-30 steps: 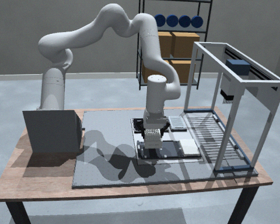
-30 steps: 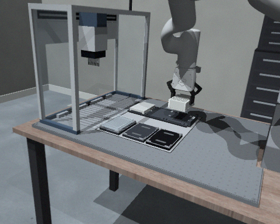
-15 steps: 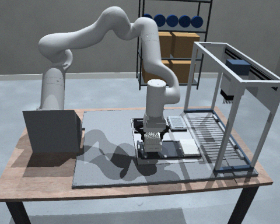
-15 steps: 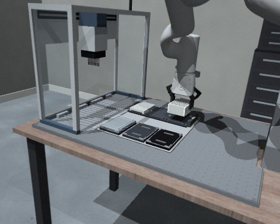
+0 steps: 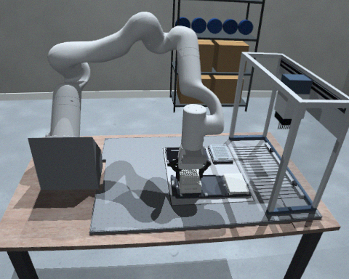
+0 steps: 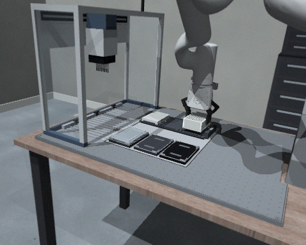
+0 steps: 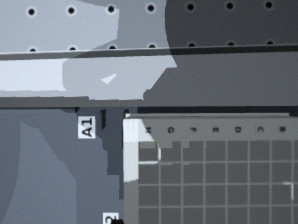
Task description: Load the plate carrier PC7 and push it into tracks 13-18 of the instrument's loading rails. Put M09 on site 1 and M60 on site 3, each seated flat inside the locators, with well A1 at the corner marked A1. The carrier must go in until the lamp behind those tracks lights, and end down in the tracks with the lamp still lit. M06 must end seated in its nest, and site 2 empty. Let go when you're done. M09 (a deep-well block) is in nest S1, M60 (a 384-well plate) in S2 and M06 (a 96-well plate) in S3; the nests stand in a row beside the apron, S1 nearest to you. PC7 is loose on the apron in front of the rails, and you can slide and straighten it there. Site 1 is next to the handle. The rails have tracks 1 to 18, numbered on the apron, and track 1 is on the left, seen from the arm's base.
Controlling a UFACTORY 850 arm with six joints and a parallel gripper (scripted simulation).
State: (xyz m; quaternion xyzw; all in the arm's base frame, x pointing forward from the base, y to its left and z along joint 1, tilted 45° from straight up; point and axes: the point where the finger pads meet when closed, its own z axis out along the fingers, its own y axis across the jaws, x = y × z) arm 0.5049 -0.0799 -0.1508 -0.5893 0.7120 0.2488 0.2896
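My gripper (image 5: 189, 171) is shut on M09, the white deep-well block (image 5: 190, 180), gripping it from above. The block is at site 1, at the handle end of the dark carrier PC7 (image 5: 210, 186); I cannot tell whether it sits flat. In the wrist view the block (image 7: 210, 170) lies beside the A1 mark (image 7: 86, 127), and the row letter nearest the mark looks like H. M60, a white flat plate (image 5: 236, 182), lies on site 3 at the rail end. Site 2 between them is bare. M06 (image 6: 128, 135) sits in nest S3. Nests S2 (image 6: 153, 144) and S1 (image 6: 180, 151) are empty.
The instrument frame (image 5: 297, 120) stands over the loading rails (image 5: 268, 163) to the right of the carrier, with a pipetting head (image 5: 291, 98) hanging inside. A grey box (image 5: 65, 163) stands at the table's left, by the arm's base.
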